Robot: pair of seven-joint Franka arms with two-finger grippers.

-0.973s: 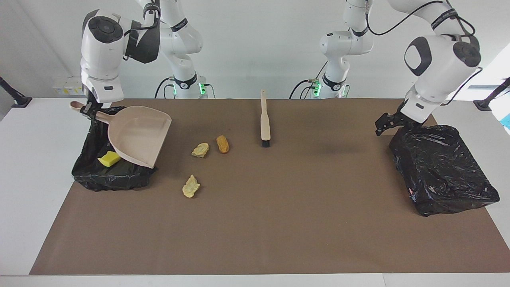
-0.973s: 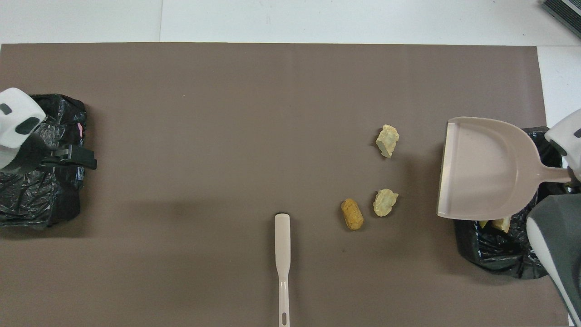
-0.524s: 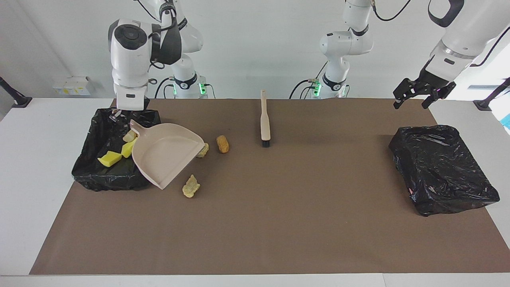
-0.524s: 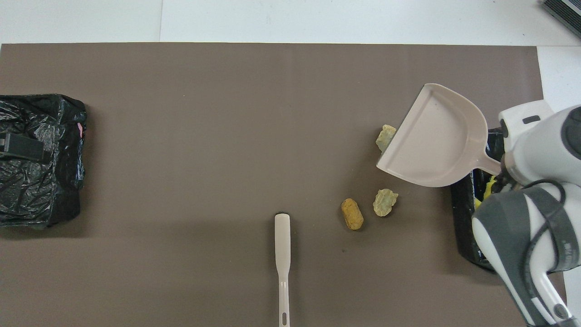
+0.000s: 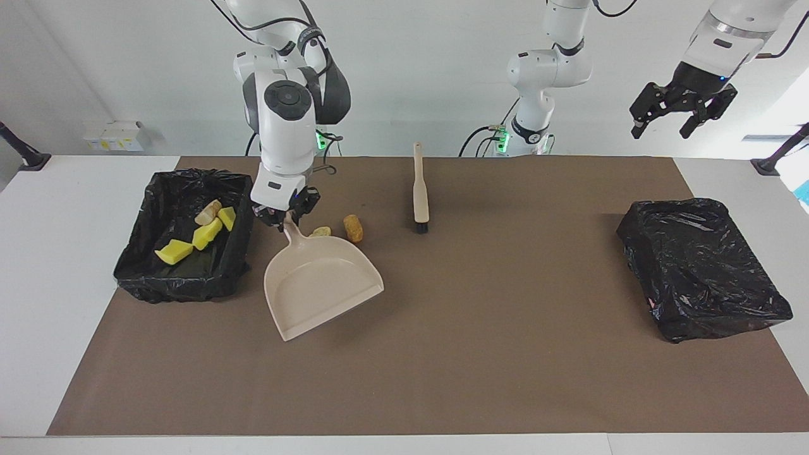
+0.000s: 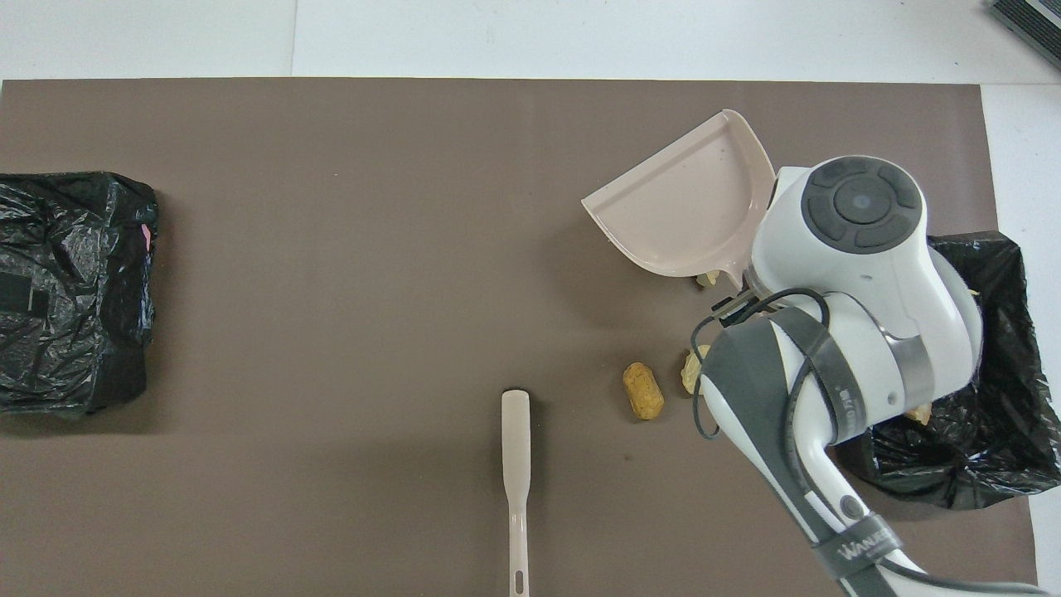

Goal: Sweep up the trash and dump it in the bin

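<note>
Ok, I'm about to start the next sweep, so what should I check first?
1. Grip: right gripper shut on the dustpan handle: ok.
2. Load: dustpan empty: ok.
3. Free hand: left gripper open, holding nothing, raised at the left arm's end of the table: ok.
4. Tool: brush lying free on the mat: ok.
5. Trash off the mat: not ok. The orange lump, the tan lump beside it and a third lump by the dustpan's handle lie there.
6. Lip of dustpan flat on the mat: cannot tell.

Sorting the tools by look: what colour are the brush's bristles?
Black, on the brush with a beige handle; the facing view shows them best.
</note>
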